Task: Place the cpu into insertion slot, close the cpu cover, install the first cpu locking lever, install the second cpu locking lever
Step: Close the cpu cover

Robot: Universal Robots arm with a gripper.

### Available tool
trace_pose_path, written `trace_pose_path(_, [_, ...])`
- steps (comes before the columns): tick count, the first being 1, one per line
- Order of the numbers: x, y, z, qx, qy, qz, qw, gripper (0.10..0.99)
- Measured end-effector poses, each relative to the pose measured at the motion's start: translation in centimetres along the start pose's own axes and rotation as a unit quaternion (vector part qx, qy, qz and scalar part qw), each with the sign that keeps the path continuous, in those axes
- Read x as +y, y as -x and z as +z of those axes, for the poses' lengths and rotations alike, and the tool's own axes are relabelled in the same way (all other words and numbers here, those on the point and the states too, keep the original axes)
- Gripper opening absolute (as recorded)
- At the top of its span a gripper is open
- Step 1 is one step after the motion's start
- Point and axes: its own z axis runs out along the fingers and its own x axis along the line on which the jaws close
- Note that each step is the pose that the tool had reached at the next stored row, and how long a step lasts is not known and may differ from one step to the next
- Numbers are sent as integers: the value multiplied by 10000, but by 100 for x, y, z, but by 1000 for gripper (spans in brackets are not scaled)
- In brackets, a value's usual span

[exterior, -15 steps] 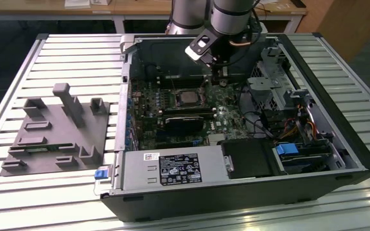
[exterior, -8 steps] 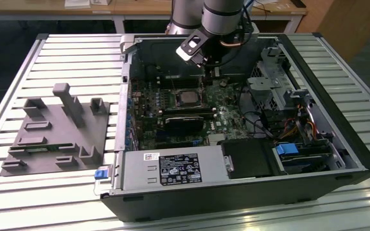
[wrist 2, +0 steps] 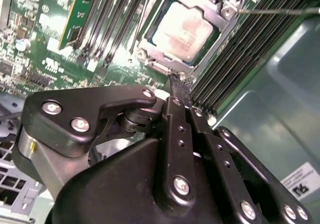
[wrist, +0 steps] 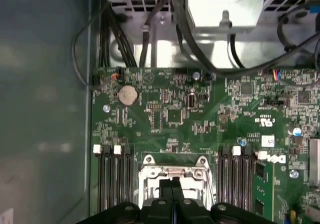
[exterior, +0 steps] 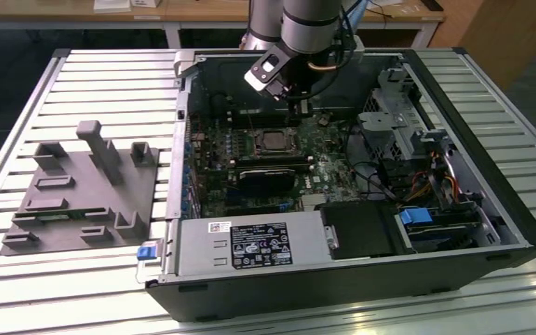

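The gripper (wrist 2: 175, 79) has its two black fingers (wrist 2: 170, 119) pressed flat together with nothing between them – the seam between them is a thin line in both wrist views. Its tips hang just above the near edge of the cpu cover (wrist 2: 162, 58), close to it, though contact cannot be judged. Directly past the tips lies the cpu (wrist 2: 185, 27), silvery top up, seated flat in the insertion slot (wrist 2: 152, 33) with the cover's frame lying around it. From the cover's far corner a thin metal lever (wrist 2: 280, 11) runs away sideways. Long black memory slots (wrist 2: 235, 58) flank the socket on either side of the fingers. Farther beyond the tips, the green circuit board (wrist: 170, 108) carries a round coin battery (wrist: 127, 94), then black cables (wrist: 190, 43). In the exterior view the gripper (exterior: 299, 114) hangs inside the open computer case (exterior: 343, 286) – well outside it, a grey fixture (exterior: 82, 188).
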Motion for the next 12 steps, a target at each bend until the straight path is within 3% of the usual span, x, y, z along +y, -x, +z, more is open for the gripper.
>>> trace_pose_path(12, [-131, 12, 174, 0, -1, 0, 10000, 118])
